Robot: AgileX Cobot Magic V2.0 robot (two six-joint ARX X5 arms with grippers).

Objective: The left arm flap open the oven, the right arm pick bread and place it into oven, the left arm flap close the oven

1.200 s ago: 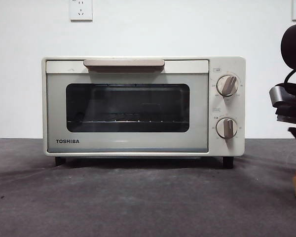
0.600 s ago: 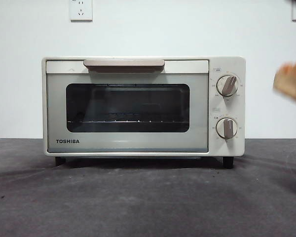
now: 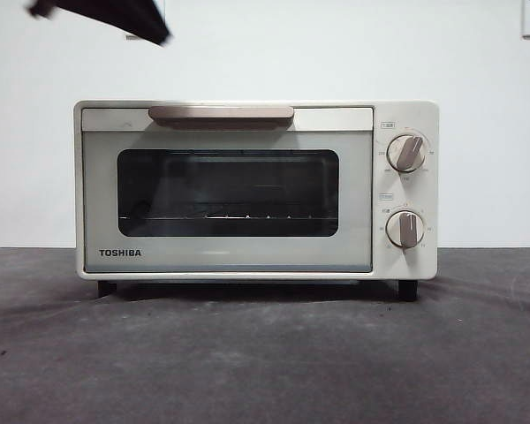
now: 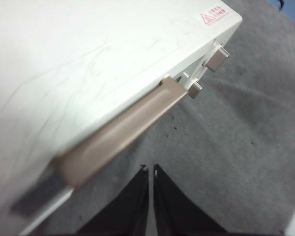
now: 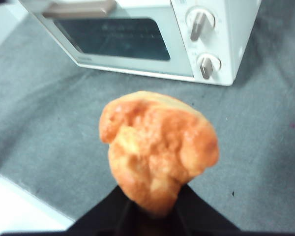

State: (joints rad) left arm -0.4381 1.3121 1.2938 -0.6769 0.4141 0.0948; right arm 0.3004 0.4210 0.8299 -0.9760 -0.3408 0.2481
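Left gripper [image 4: 151,169], jaws together and empty, hovers above the oven [image 3: 256,190] handle [image 4: 119,132]; right gripper [image 5: 150,209] clamps the bread [image 5: 157,147]; door closed.

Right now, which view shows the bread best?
The right wrist view: the bread fills the picture, held up in the right pincer above the table. The front and left wrist views show none of it.

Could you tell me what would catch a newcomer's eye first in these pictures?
The cream toaster oven stands mid-table with its door shut. The right end effector holds a golden-brown bread in the air in front of it. The left end effector, jaws together, hovers above the oven's handle.
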